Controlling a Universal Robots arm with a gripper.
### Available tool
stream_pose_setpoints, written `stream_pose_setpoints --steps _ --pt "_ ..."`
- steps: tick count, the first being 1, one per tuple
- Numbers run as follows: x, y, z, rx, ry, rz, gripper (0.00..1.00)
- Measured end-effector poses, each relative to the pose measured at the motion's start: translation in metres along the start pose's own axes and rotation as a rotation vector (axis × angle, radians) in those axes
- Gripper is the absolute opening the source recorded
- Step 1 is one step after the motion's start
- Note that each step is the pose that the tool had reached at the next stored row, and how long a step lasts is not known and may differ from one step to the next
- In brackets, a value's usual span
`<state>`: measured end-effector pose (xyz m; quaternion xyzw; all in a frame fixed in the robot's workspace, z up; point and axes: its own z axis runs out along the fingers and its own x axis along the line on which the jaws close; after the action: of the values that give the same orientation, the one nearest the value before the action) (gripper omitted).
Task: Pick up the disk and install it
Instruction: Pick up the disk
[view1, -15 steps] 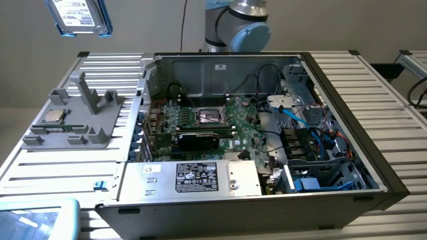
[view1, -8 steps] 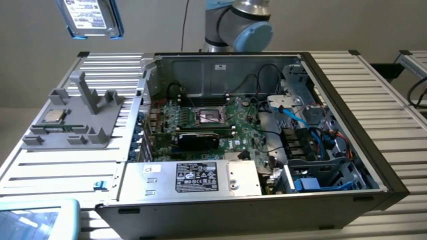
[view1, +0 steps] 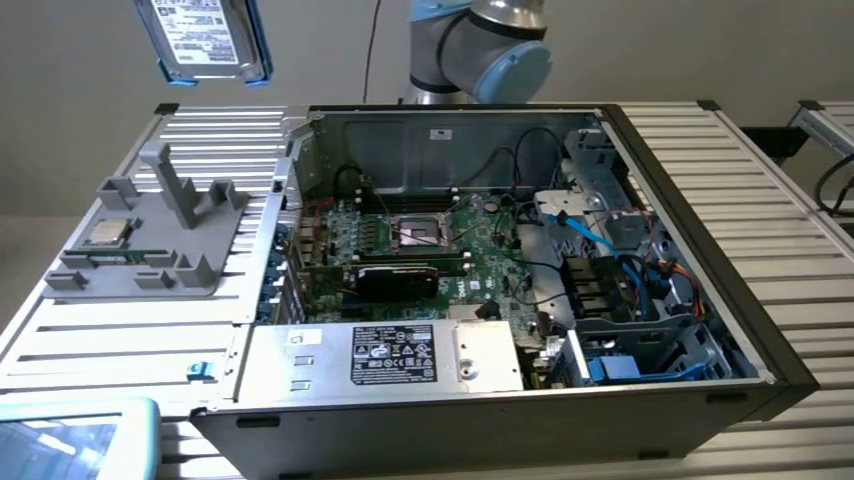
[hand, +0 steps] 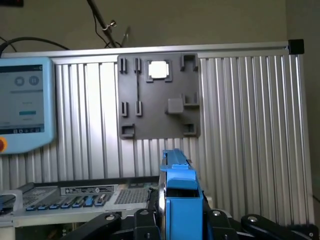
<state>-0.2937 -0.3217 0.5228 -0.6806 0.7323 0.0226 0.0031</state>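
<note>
- Our wrist view: black gripper (hand: 181, 221) clamped on the flat silver-grey, blue-railed disk (hand: 180, 187).
- Exterior: we see the disk (view1: 203, 38) high above the grey plastic fixture tray (view1: 160, 240), edges free.

You had before you one disk (view1: 207, 38), one open computer case (view1: 400, 140), one grey fixture (view1: 200, 215), one CPU chip (view1: 108, 232), one silver box (view1: 300, 350) and one touchscreen (view1: 60, 440).

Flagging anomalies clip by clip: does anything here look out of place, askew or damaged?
Nothing stands out. The disk is held in the gripper, high above the table. The chip sits in its fixture; the open case shows no damage.
</note>
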Motion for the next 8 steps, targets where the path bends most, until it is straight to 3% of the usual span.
stream_pose_setpoints --steps 8 --pt "0.017 -0.0302 -0.0015 -0.0003 -0.0041 0.000 0.37"
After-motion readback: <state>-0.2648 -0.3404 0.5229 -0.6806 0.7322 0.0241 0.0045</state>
